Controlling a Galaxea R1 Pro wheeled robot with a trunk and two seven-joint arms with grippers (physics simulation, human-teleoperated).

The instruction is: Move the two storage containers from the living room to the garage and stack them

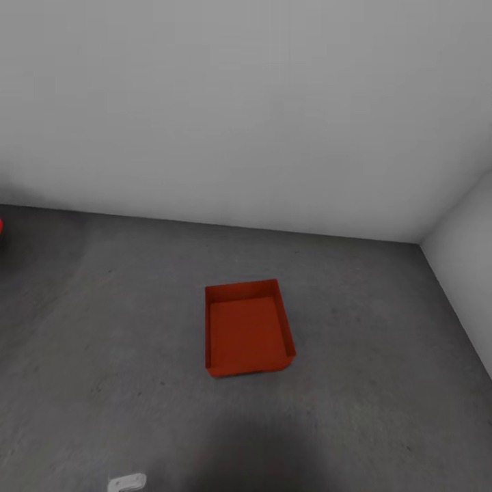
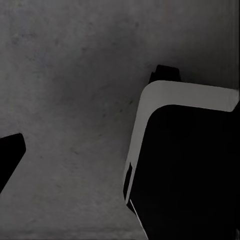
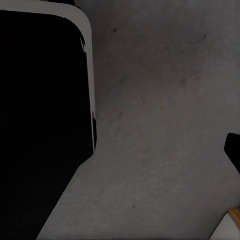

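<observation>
One bin (image 1: pixel 247 328) sits empty on the garage floor (image 1: pixel 383 383), straight ahead of me. Both my claws are open. I judge fetching the second bin comes next; I should lower it squarely inside this rim.

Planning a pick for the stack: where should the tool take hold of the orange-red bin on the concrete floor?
Probably the near short wall of the storage container, from above: it sits upright and lidless, so one finger can go inside the thin rim and one outside. Open floor lies all around it.
</observation>
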